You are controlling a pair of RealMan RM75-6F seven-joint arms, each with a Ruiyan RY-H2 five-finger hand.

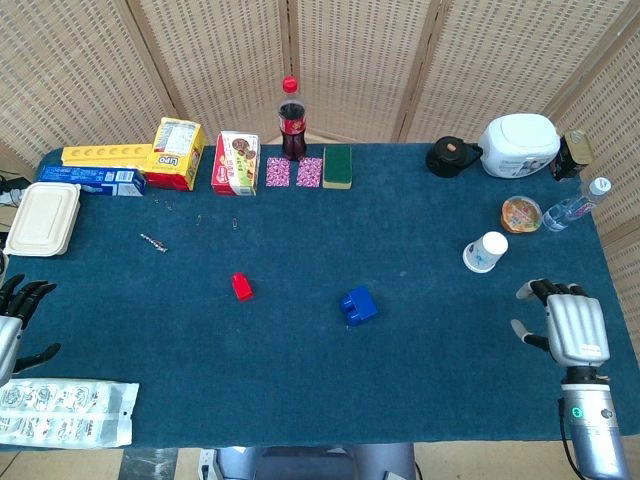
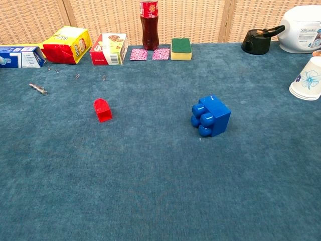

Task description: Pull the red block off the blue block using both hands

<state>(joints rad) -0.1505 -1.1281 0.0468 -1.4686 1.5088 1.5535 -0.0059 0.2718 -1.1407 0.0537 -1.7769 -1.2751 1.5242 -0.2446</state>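
The red block [image 1: 242, 287] [image 2: 103, 110] lies alone on the blue cloth, left of centre. Apart from it, to the right, the blue block [image 1: 358, 305] [image 2: 210, 116] rests on its side with its studs facing the front left. My left hand [image 1: 12, 318] is at the table's far left edge, fingers spread, holding nothing. At the front right corner my right hand [image 1: 570, 327] shows its back, fingers apart and empty. Neither hand appears in the chest view.
A paper cup [image 1: 486, 251] stands between the blue block and my right hand. A white lidded box [image 1: 43, 217] and a plastic packet [image 1: 65, 412] lie at the left. Boxes, a cola bottle [image 1: 292, 120], a sponge, a kettle and a rice cooker line the back edge.
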